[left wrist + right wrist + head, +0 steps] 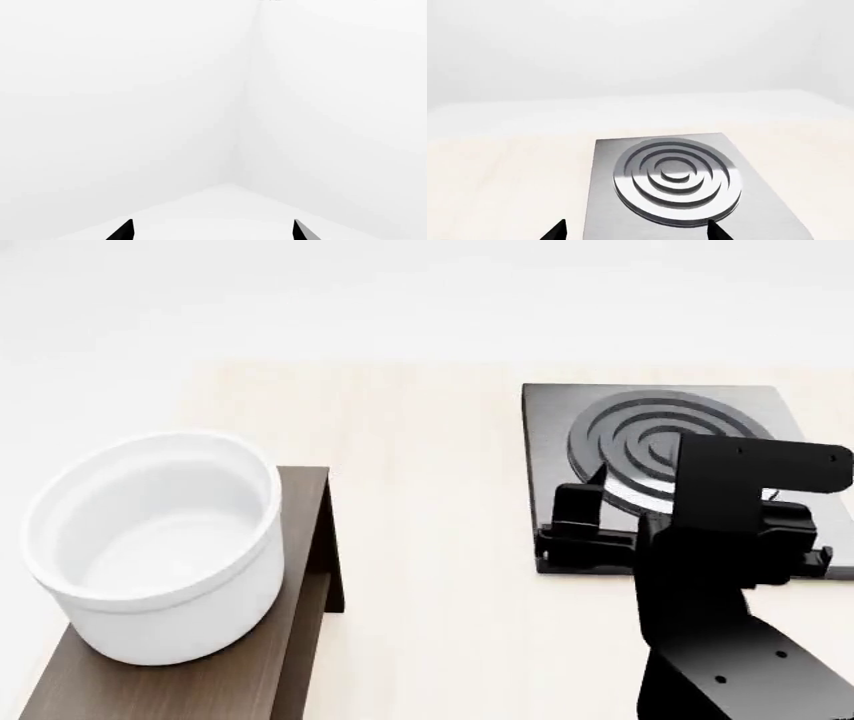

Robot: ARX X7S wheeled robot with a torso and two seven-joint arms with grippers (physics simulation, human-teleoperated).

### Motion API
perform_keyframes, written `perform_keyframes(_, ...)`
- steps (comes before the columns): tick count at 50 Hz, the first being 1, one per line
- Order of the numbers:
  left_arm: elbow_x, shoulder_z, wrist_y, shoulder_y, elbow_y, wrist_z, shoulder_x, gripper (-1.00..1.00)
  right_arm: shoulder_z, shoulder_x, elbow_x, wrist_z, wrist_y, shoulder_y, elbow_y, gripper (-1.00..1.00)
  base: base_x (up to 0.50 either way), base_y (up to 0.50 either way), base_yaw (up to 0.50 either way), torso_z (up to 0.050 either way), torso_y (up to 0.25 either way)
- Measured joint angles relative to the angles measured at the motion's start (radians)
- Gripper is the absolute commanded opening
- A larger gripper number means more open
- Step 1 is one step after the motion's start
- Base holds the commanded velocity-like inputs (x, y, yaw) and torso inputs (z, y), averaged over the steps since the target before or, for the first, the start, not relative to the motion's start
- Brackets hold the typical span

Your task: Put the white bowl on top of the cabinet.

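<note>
The white bowl (154,545) sits upright on the flat top of the cabinet (287,660), near the cabinet's far end, so by my read the job is basically done. Its near-left side reaches past what I can see of the wood (head view cuts off there), so I can't tell if it overhangs that edge.

My right gripper (635,231) is empty: only the two dark fingertips (555,231) show at the edge of the right wrist view, spread wide w/ nothing between them. It points at the grey stove plate (694,210), which lies on the pale table (427,540) well apart from the cabinet. In the head view my right arm (721,570) hangs over the plate's near edge. I judge it's parked there to stay clear of the bowl.

My left gripper (212,231) is likewise open and holding nothing. Its tips frame only blank white walls and a room corner, so it's aimed away from the table. It doesn't show in the head view, so I can't place it relative to the bowl.

Next, I'd guess: keep both arms off the cabinet, since a knock could tip the bowl off the narrow top.
</note>
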Motion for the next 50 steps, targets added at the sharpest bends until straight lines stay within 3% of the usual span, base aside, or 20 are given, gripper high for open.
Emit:
perform_keyframes(32, -0.010, -0.002, -0.007, 0.002, 0.019, -0.009, -0.009, 1.00, 0.022, 0.093, -0.108, 0.098, -0.087, -0.140, 0.000, 1.00, 0.00, 0.00, 0.00, 0.000, 0.000)
perform_keyframes(50, -0.010, -0.003, -0.006, 0.004, 0.025, -0.013, -0.014, 1.00, 0.113, 0.198, -0.054, 0.198, -0.086, -0.216, -0.140, 1.00, 0.00, 0.00, 0.00, 0.000, 0.000)
